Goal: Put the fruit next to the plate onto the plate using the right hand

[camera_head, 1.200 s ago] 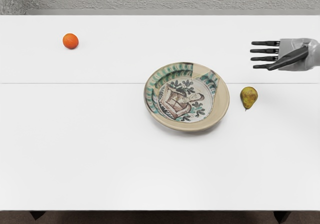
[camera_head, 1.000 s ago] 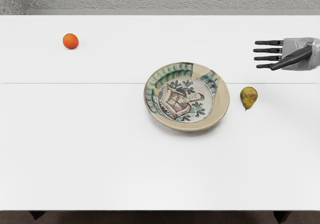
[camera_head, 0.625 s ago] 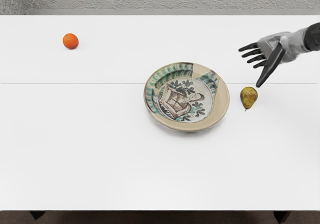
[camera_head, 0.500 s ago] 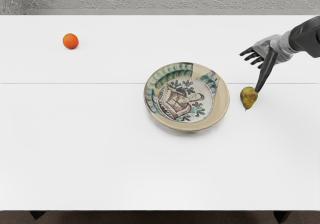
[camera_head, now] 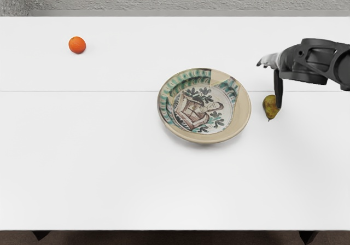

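Observation:
A yellow-green pear (camera_head: 268, 108) lies on the white table just right of the painted ceramic plate (camera_head: 244, 115), a small gap from its rim. My right hand (camera_head: 273, 79) comes in from the right edge and hovers over the pear, wrist turned downward. One dark finger (camera_head: 278, 92) points straight down and covers the pear's upper right side; the other fingers stick out to the left above it. The hand is open and holds nothing. The plate holds nothing. The left arm does not show.
An orange (camera_head: 77, 45) sits far off at the back left of the table (camera_head: 109, 163). The table's front edge runs along the bottom of the view.
The right hand has swung from level, fingers pointing left, to wrist-down, and dropped toward the pear. Its forearm now shows at the right edge. Pear, plate and orange have not moved.

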Robot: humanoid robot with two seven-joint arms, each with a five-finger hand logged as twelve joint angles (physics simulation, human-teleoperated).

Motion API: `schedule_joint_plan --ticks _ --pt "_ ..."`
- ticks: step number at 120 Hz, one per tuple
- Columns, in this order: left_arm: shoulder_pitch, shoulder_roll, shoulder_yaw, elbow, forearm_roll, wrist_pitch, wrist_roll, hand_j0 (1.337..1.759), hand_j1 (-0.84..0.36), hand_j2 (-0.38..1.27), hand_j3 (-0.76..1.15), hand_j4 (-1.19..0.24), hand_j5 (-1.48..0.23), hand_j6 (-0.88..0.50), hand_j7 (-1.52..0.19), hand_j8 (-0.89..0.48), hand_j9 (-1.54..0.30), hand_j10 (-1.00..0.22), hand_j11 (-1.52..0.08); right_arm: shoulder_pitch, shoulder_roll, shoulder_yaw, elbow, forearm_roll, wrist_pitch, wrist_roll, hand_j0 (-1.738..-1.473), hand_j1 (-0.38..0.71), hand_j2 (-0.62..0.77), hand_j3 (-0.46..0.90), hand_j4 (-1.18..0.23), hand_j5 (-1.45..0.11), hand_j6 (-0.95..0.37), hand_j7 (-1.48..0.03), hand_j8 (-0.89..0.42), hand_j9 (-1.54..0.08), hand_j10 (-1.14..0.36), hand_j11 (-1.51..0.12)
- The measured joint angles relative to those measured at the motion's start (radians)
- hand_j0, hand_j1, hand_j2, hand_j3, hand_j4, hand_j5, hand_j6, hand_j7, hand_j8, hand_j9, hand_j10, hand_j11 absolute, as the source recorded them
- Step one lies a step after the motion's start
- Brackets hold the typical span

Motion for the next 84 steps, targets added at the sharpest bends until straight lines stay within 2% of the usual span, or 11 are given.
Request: schedule_joint_plan --ticks 23,48,74,84 --pt "0.0 0.0 0.001 0.0 0.0 0.0 0.0 1.658 0.32 0.0 0.0 -0.02 -0.03 -0.02 -0.03 -0.02 -0.03 -0.02 -0.03 -0.024 0.019 -0.053 0.023 -0.046 -0.094 0.0 -1.658 -0.17 -0.03 0.0 -0.16 -0.2 -0.16 -0.2 -0.16 -0.2 -0.15 -0.2" --pt "0.0 0.0 0.001 0.0 0.0 0.0 0.0 1.658 0.32 0.0 0.0 -0.02 -0.03 -0.02 -0.03 -0.02 -0.03 -0.02 -0.03 -0.074 0.019 -0.077 0.048 -0.099 -0.188 0.0 -1.658 -0.12 -0.04 0.0 -0.2 -0.25 -0.2 -0.25 -0.2 -0.25 -0.19 -0.25" --pt "0.0 0.0 0.001 0.0 0.0 0.0 0.0 1.658 0.32 0.0 0.0 -0.02 -0.03 -0.02 -0.03 -0.02 -0.03 -0.02 -0.03 -0.089 -0.008 -0.075 0.096 -0.116 -0.233 0.0 -1.658 -0.08 -0.04 0.0 -0.23 -0.29 -0.23 -0.29 -0.23 -0.29 -0.23 -0.29" --pt "0.0 0.0 0.001 0.0 0.0 0.0 0.0 1.658 0.32 0.0 0.0 -0.02 -0.03 -0.02 -0.03 -0.02 -0.03 -0.02 -0.03 -0.09 -0.036 -0.078 0.148 -0.137 -0.255 0.0 -1.658 -0.06 -0.05 0.0 -0.25 -0.32 -0.25 -0.32 -0.25 -0.32 -0.25 -0.32"
